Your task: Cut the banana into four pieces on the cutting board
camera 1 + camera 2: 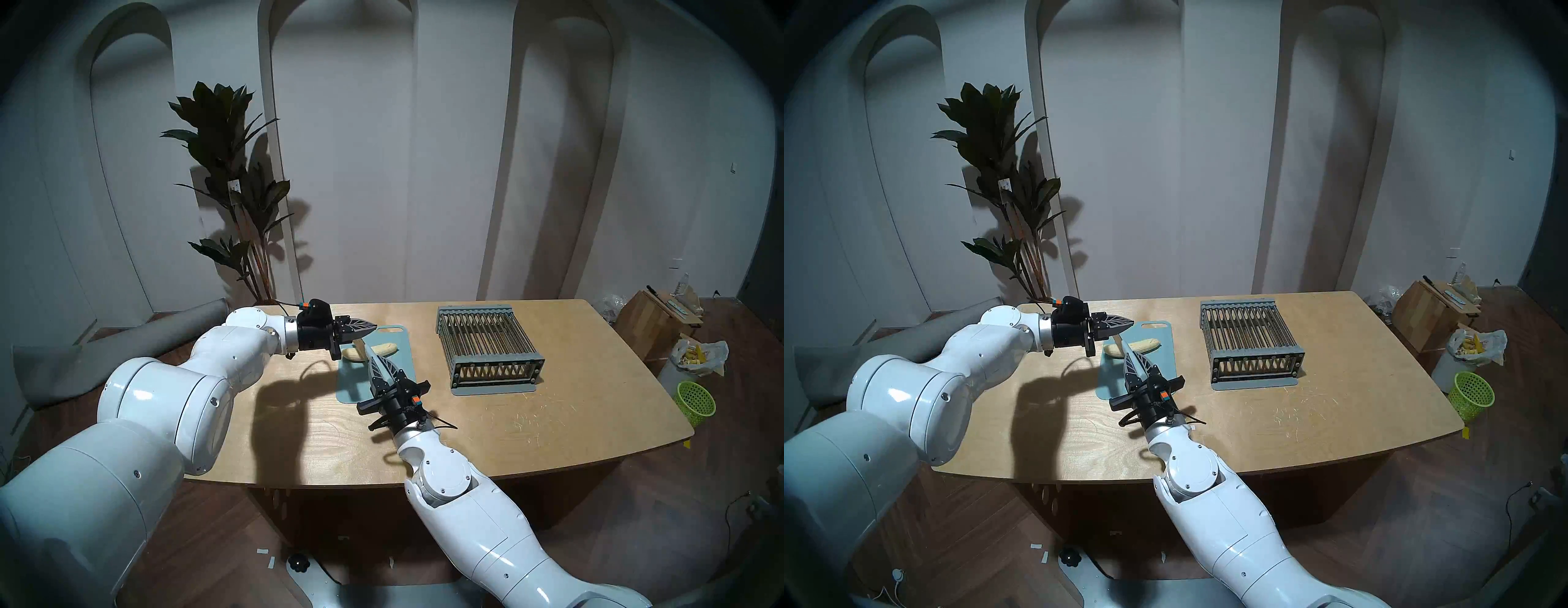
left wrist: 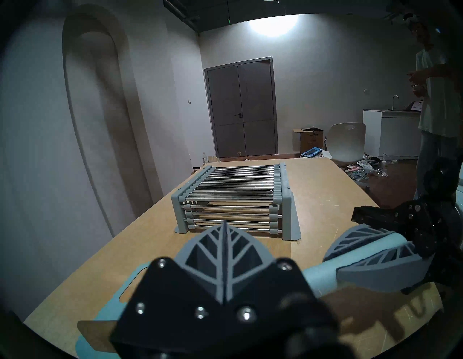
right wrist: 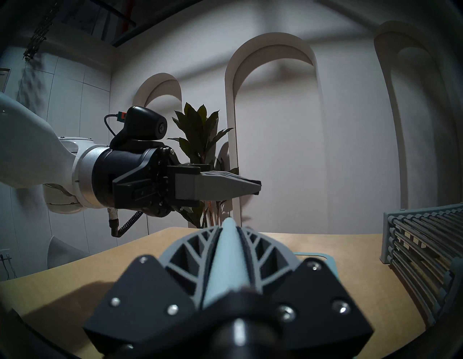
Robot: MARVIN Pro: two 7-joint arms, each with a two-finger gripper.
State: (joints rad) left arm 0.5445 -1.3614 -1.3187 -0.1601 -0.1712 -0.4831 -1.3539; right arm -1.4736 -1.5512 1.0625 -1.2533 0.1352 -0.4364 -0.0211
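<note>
I'm clamping my right gripper [image 1: 373, 360] tight on a pale blue knife handle [image 3: 225, 255], blade [image 1: 360, 344] angling across the banana [image 1: 371, 351]. The banana is lying on the cutting board [image 1: 394, 373], toward its slotted far end. My left gripper [image 1: 369, 326] is hovering well above the board's left edge, fingers pressed together, holding nothing. The grey rack [image 1: 488, 344] is sitting well right of the board.

You see the banana [image 1: 384, 349] lying across the far part of the cutting board [image 1: 403, 365], left of centre on the table [image 1: 551, 424]. The rack [image 1: 488, 344] stands to the board's right.
</note>
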